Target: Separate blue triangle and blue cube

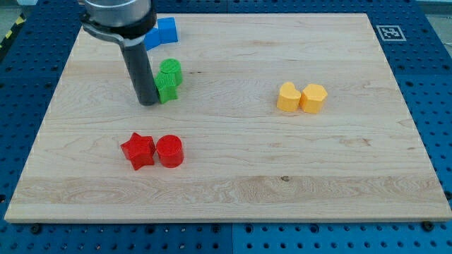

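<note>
Standing on the wooden desk [233,183], my tip [148,104] has no hand you can see; it touches the left side of two green blocks [169,79]. Above them, at the desk's top edge, you find the blue cube [167,30] touching the blue triangle [152,39], partly hidden behind the rod.

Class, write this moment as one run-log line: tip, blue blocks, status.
tip: my tip beside green blocks, on their left | blue blocks: touching, top left, partly hidden | status: not separated
</note>
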Robot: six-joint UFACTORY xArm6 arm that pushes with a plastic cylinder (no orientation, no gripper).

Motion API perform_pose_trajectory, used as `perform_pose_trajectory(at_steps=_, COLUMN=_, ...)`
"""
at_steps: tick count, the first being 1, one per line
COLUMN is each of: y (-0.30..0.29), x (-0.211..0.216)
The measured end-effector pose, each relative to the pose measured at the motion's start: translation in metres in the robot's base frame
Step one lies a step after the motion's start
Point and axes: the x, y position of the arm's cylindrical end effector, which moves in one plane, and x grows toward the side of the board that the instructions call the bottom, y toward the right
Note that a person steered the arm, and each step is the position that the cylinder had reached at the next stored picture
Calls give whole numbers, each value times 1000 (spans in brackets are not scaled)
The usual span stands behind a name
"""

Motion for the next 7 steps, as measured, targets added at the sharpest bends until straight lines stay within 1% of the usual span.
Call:
perform_pose_trajectory(at_steps=1, y=-48, x=-24)
perform_pose_trajectory(at_steps=2, y=-68, x=-42)
perform_pose_trajectory(at_steps=4, y=-106, x=-107)
perform_pose_trajectory(at_steps=5, y=-107, x=-134)
perform_pose_trajectory(at_steps=6, y=-88, x=-151)
perform_pose_trajectory(at_steps=7, y=-56, x=-155)
